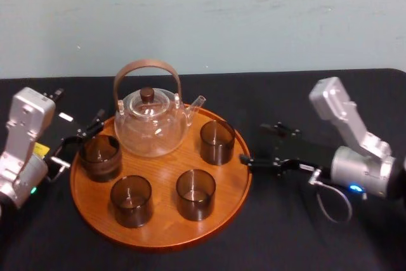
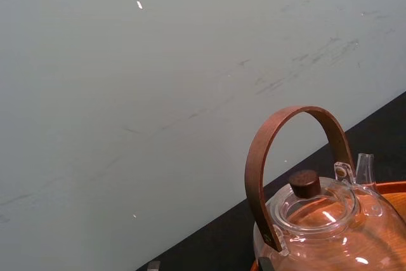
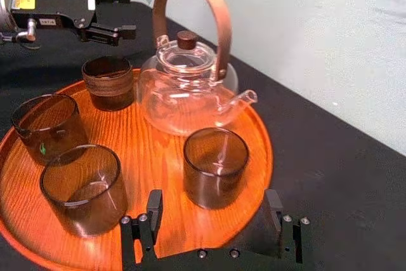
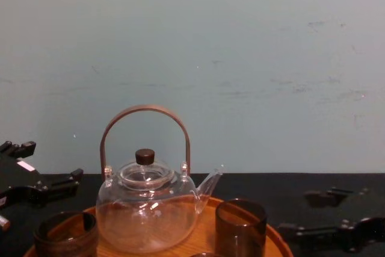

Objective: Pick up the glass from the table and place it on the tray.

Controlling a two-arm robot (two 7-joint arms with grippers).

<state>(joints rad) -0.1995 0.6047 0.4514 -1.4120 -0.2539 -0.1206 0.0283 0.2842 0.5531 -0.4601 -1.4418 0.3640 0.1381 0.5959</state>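
Nearest me the black table [image 1: 285,233] lies bare in front of the round wooden tray [image 1: 162,223]. No tumbler stands on the cloth: all 4 smoky glasses sit inside the rim. 2 are at the front, the front-left glass [image 1: 131,201] and the front-right glass [image 1: 195,194], close together but not touching. Farther in, the left glass [image 1: 99,157] stands upright just inside the tray's left rim, and the right glass [image 1: 217,142] stands near the right rim. I take the right glass for the one being placed, though I cannot be sure; either way it is down on the wood.

The left gripper [image 3: 129,12] sits just outside the left rim, beside that glass. Its jaws are spread, hold nothing, and are clear of the glass wall. The right gripper [image 1: 252,143] lies low at the right rim, jaws also parted and empty, aimed at the right glass without touching it.

So the step in hand looks like the retreat. Done well, the right gripper would back straight out along its own line, away from the rim, with the jaws wide so neither fingertip clips or drags the glass. Room is tight inward, where the glass teapot [image 1: 151,122] with its arched handle stands just beside the left glass at the tray's back. Outward, the cloth to the left and right is open, and beyond the teapot runs the pale wall [image 1: 254,17].
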